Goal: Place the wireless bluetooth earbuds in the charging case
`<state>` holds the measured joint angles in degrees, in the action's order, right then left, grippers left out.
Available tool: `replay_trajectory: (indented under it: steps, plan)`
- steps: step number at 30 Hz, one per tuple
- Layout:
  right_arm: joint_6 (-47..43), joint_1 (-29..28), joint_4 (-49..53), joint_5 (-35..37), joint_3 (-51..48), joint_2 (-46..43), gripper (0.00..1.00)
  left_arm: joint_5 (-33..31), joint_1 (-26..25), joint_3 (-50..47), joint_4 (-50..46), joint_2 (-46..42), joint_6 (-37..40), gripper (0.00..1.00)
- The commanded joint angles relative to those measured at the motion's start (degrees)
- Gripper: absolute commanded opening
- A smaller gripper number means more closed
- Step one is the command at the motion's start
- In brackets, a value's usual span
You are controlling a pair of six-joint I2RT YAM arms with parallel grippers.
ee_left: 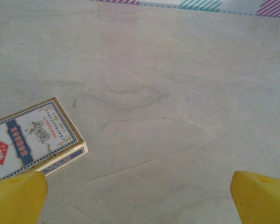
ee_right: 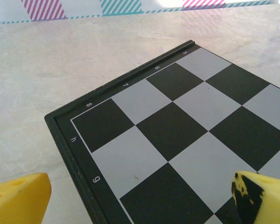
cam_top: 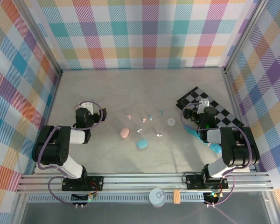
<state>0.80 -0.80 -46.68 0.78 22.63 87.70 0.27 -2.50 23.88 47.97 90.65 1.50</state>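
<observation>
Several tiny earbuds lie scattered mid-table: pink ones (cam_top: 129, 115), teal ones (cam_top: 150, 117) and white ones (cam_top: 159, 135). Three charging cases lie among them: a pink case (cam_top: 124, 132), a teal case (cam_top: 142, 144) and a white case (cam_top: 171, 122). My left gripper (cam_top: 84, 108) stands left of them, open, its yellow fingertips (ee_left: 16, 198) wide apart over bare table. My right gripper (cam_top: 203, 108) is open too, hovering over the chessboard's corner with nothing between its fingertips (ee_right: 18, 198).
A black-and-white chessboard (ee_right: 177, 126) lies at the right, under the right gripper (ee_right: 140, 205). A playing-card box (ee_left: 32, 137) sits just left of the left gripper (ee_left: 140, 205). A teal tube (cam_top: 215, 148) lies by the right arm. Plaid walls enclose the table.
</observation>
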Motion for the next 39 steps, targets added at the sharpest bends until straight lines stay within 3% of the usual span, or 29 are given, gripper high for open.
replay_trajectory:
  steps: [1,30,34,39]
  plan:
    - [-0.2,0.2,-0.8,-0.9,1.0,0.4,0.99,-0.8,-0.1,0.4,0.0,-0.2,0.5,1.00]
    - [-0.3,0.2,-0.5,-1.0,1.0,0.0,0.99,-0.9,-0.2,0.2,0.3,-0.4,0.6,1.00]
    - [-0.9,0.2,5.2,-2.4,2.1,-4.7,0.99,-2.3,-0.6,1.4,-5.5,-4.9,0.8,1.00]
    - [-3.2,-0.3,14.1,-6.0,3.4,-13.4,0.99,-8.8,-4.6,4.0,-17.4,-15.5,2.3,1.00]
